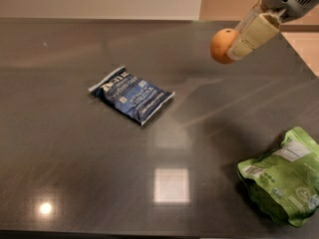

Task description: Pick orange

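Camera view: we logged the gripper (233, 48) at upper right, clamped on the orange (220, 46), which hung above the dark table (75, 178). A blue snack bag (132, 94) lay centre-left and a green bag (284, 183) near right.

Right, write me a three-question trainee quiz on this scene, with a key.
1. True or false: the gripper, at top right, is open and empty.
2. Which bag lies at the bottom right? A blue, B green, C red.
3. Fill in: the gripper holds the ____.

Key:
1. False: it is shut on the orange.
2. B, the green bag. The blue bag lies left of centre on the table.
3. Orange.
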You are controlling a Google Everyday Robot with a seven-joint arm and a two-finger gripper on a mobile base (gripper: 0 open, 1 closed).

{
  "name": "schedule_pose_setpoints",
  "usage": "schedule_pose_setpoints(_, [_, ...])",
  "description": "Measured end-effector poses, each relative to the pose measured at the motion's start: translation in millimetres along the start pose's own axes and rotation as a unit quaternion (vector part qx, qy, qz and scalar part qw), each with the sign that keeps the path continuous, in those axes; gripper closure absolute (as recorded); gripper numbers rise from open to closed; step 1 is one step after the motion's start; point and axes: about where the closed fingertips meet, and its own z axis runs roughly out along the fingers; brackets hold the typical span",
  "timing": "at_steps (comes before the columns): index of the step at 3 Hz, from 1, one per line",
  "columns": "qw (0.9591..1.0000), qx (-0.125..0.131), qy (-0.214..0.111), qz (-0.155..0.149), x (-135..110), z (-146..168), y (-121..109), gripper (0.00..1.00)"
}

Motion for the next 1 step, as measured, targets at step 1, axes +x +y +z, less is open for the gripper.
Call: schedule_pose_setpoints(1, [1.0, 0.0, 0.0, 0.0, 0.0, 0.0, 0.0, 1.0])
